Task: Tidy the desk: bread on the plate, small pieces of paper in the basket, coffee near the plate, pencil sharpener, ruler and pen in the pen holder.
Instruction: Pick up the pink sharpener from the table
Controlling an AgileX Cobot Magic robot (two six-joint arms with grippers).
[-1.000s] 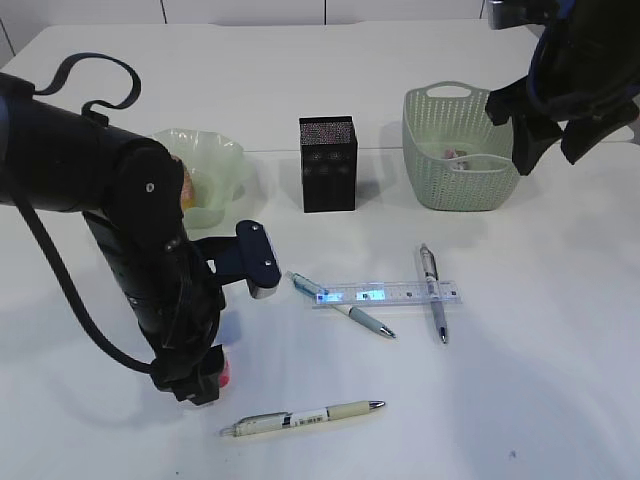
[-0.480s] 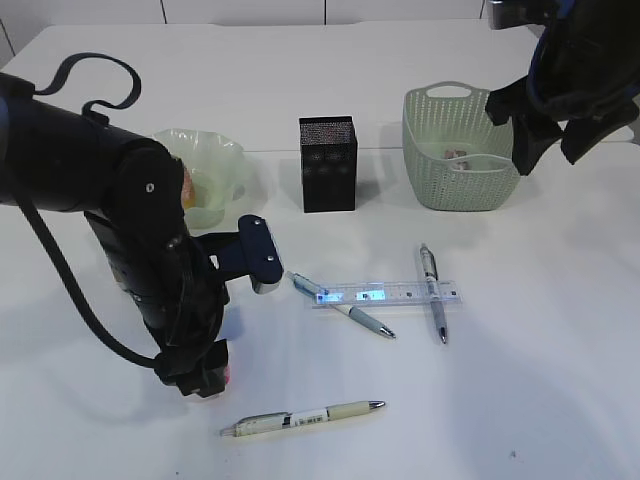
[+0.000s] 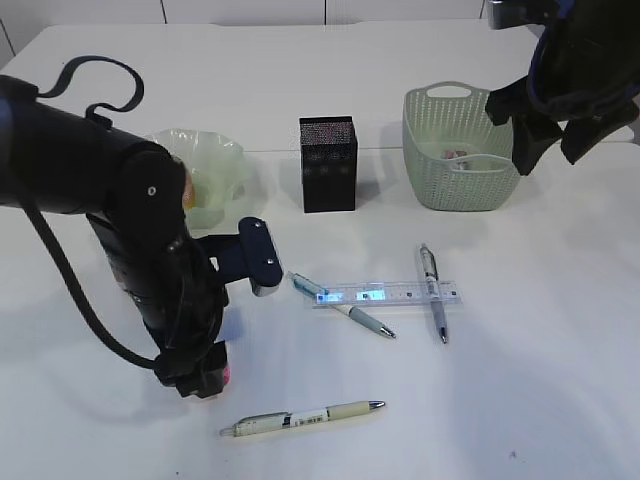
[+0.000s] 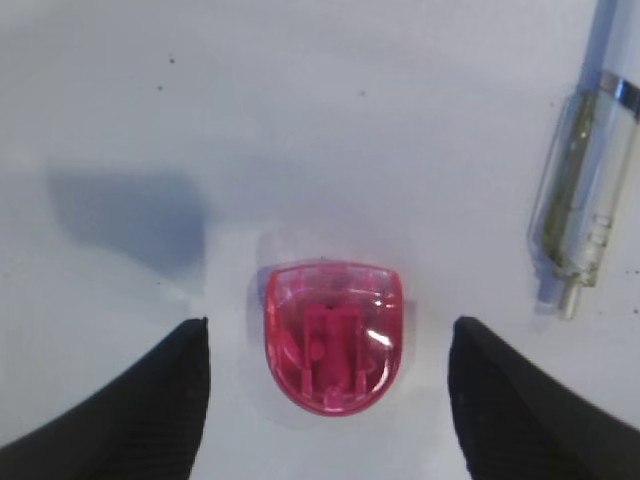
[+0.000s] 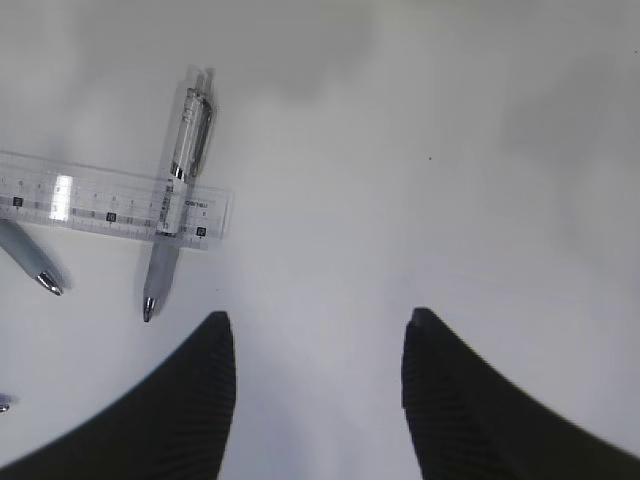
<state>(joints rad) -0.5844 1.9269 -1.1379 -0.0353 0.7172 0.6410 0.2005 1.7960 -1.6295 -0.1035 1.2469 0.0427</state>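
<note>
Two robot arms worked over a white desk [image 3: 560, 330], seen from a raised, slanted viewpoint. At about eight o'clock from the middle of the desk, the left gripper [image 3: 205, 380] pointed straight down, its jaws spread wide with nothing between them but air and a small pink pencil sharpener [image 4: 335, 335]. In the left wrist view the sharpener lay flat on the desk, midway between the two black fingers [image 4: 150, 410] and apart from both. A cream pen [image 3: 305, 417] lay at six o'clock, just beside that gripper.

Near the middle lay a clear ruler [image 3: 390, 294] with a bluish sheen. A blue-tipped pen [image 3: 340, 304] passed under its left end, and a grey pen [image 3: 433, 292] lay across its right end, touching it.

Along the far side, a ruffled pale green plate [image 3: 215, 170] stood at ten o'clock, partly hidden by the left arm; something orange-brown showed in it, perhaps the bread. A black mesh pen holder [image 3: 327, 164] stood upright at twelve o'clock. A sage-green basket [image 3: 455, 160] sat at one o'clock with crumpled paper [image 3: 458, 154] inside.

At two o'clock the right gripper [image 5: 318, 400] hung high above bare desk, jaws parted, holding nothing.
</note>
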